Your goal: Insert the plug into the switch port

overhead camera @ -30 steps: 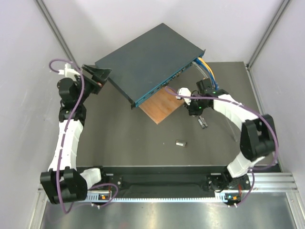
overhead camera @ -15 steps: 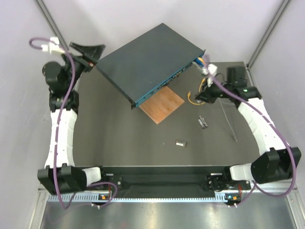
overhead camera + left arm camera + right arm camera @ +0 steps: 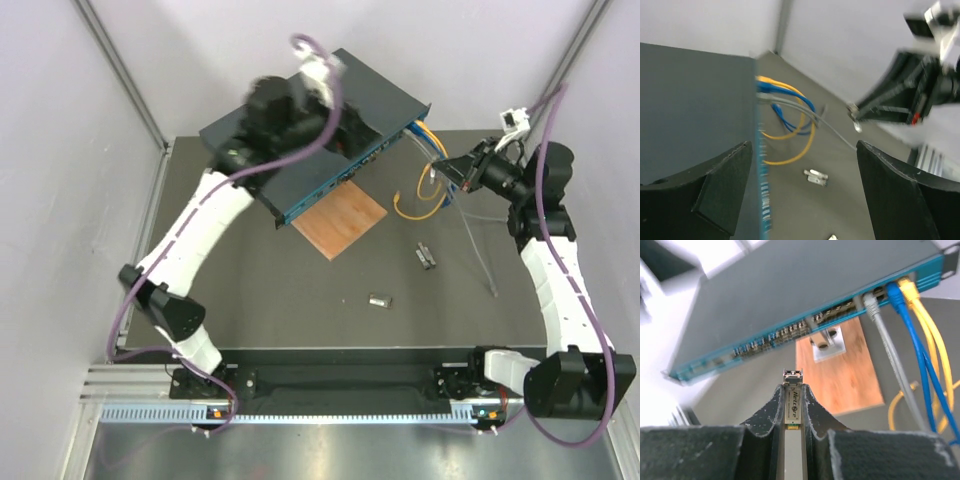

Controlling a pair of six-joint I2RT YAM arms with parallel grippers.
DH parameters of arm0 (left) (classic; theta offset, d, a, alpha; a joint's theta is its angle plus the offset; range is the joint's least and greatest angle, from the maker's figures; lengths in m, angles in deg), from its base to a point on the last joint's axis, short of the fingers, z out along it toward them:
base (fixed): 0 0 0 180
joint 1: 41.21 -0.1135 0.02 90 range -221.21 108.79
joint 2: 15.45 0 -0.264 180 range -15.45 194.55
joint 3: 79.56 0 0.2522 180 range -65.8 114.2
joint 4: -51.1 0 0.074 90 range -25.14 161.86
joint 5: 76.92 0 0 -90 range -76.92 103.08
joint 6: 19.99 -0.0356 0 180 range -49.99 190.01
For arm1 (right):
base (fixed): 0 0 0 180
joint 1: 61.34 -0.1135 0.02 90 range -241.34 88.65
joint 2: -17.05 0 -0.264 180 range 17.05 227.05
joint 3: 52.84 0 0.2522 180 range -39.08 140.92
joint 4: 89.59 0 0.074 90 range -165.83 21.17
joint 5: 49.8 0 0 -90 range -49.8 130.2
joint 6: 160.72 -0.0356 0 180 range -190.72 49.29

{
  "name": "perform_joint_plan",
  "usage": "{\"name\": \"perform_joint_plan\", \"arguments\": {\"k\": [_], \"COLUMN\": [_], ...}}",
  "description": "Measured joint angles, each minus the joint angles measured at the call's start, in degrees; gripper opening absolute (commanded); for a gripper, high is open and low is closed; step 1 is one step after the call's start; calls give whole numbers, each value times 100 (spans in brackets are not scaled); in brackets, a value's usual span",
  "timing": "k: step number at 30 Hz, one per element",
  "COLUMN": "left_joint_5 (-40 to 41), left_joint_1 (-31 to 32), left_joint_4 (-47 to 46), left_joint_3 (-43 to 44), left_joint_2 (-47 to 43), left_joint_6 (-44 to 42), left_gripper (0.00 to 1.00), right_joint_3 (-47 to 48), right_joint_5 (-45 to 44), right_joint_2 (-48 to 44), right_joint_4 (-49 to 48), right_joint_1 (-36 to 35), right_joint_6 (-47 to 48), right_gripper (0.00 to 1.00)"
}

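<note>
The switch (image 3: 375,100) lies at an angle at the back of the table, its teal socket face (image 3: 765,337) turned toward the front right. My right gripper (image 3: 793,390) is shut on the plug (image 3: 793,402), a slim silver module whose metal tip points at the socket row from a short way off. In the top view the right gripper (image 3: 447,172) hangs to the right of the switch's cabled end. My left gripper (image 3: 807,190) is open and hovers blurred over the switch's front edge (image 3: 761,200), with nothing between its fingers.
Grey, blue and yellow cables (image 3: 900,335) are plugged into the switch's right end and loop on the table (image 3: 420,200). A thin wooden square (image 3: 340,220) lies under the front face. Three small loose metal parts (image 3: 427,256) (image 3: 379,299) lie in front.
My left arm has swung from the far left corner to over the switch, still open. The right arm has drawn back and up to the right with the plug.
</note>
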Motion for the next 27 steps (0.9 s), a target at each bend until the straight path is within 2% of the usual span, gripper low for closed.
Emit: {"name": "perform_joint_plan", "arguments": {"k": [4, 9, 14, 27], "left_joint_5": [581, 1001, 1246, 1320], "left_joint_1": [1163, 2015, 2094, 2046], "left_joint_4": [590, 1025, 1102, 789], "left_joint_3": [286, 323, 376, 481], "left_joint_2": [529, 1014, 1163, 1163], "left_joint_6": [-800, -1246, -1272, -1067], "left_gripper": [86, 81, 78, 71], "right_joint_3": [-603, -911, -1187, -1598], "right_joint_5": [-463, -824, -970, -1067], "right_joint_2": [-352, -726, -914, -1012], "right_joint_4": [-1027, -1696, -2236, -2540], "right_joint_1": [15, 7, -63, -466], "right_joint_6": [-1156, -2035, -2527, -2879], "right_gripper": [0, 0, 0, 0]}}
